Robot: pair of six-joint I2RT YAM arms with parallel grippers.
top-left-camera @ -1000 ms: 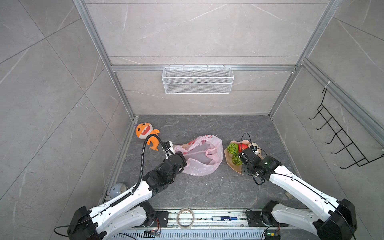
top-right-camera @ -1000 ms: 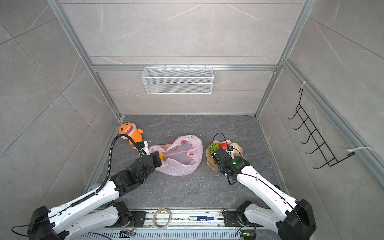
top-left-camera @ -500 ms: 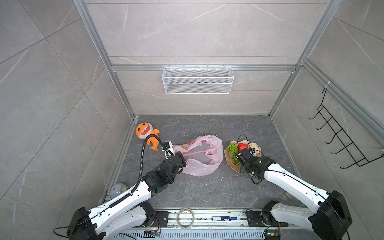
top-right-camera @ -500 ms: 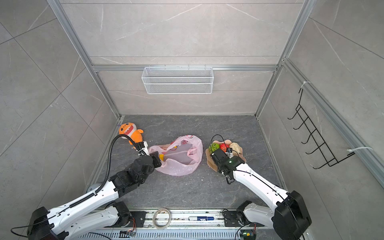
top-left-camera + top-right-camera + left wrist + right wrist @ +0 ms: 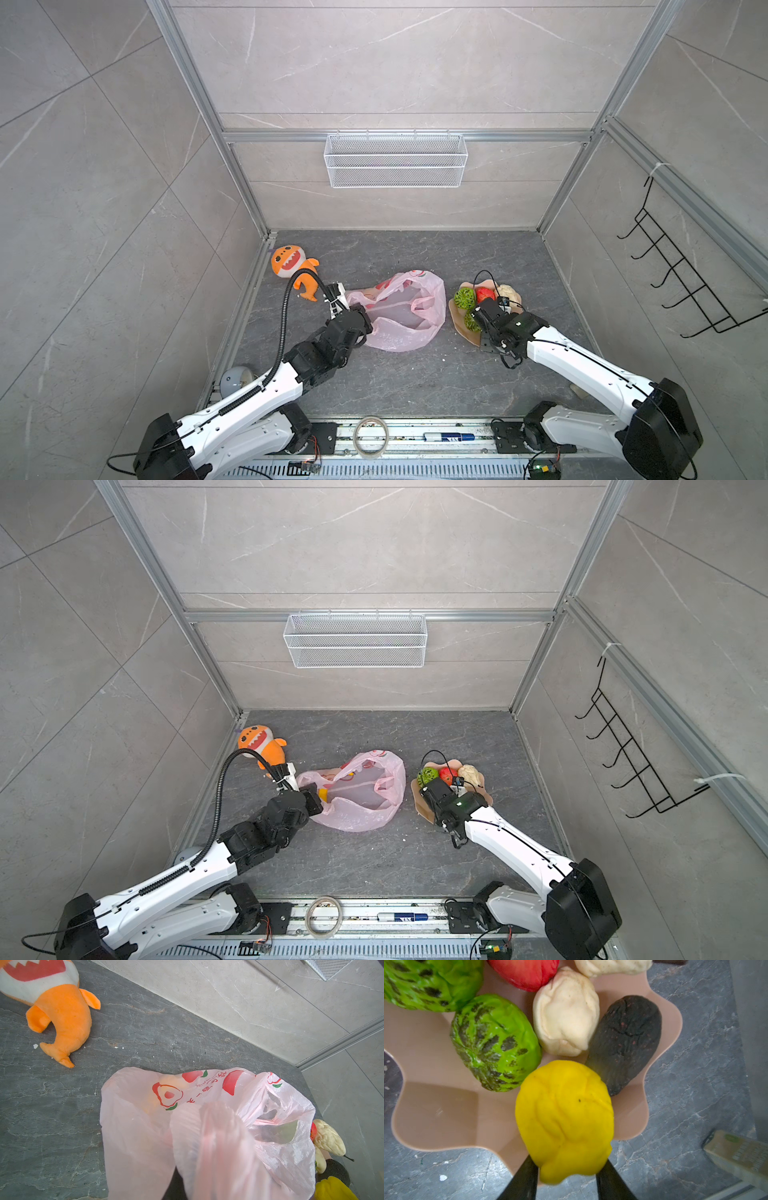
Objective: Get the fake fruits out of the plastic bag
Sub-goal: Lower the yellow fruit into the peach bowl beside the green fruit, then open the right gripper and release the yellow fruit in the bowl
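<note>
Hemmed by grey tiled walls at left, back and right and by a hardware rail in front: a dark stone surface (image 5: 415, 253), bare along the back wall and again in the wide front stretch between the two arms. At centre, crumpled with mouth agape, the plastic bag (image 5: 409, 320) (image 5: 365, 808) (image 5: 218, 1136), one yellow piece (image 5: 323, 794) showing inside at its left end. Clamped fully closed on that left edge of the bag, film bunched close before its wrist camera: the left claw (image 5: 360, 309) (image 5: 315, 799). Just beyond it, near the left wall, the orange plush shark (image 5: 286, 262) (image 5: 62, 1016), crossed in both top views by the arm's black cable loop (image 5: 284, 320).

To the bag's right, past a narrow strip of bare stone, the peach bowl (image 5: 454, 315) (image 5: 436, 1109), crowded with two green bumpy balls (image 5: 496, 1043), a red apple (image 5: 525, 972), cream lumps (image 5: 566, 1012) and a dark avocado (image 5: 627, 1043). Over the bowl's near rim, the right claw (image 5: 568, 1169), jaws partway apart, black fingers (image 5: 527, 1180) flanking the yellow lemon (image 5: 564, 1113) and touching its sides; pinched or let go, impossible to tell. On the back wall, well above everything, a white wire basket (image 5: 395, 166).
</note>
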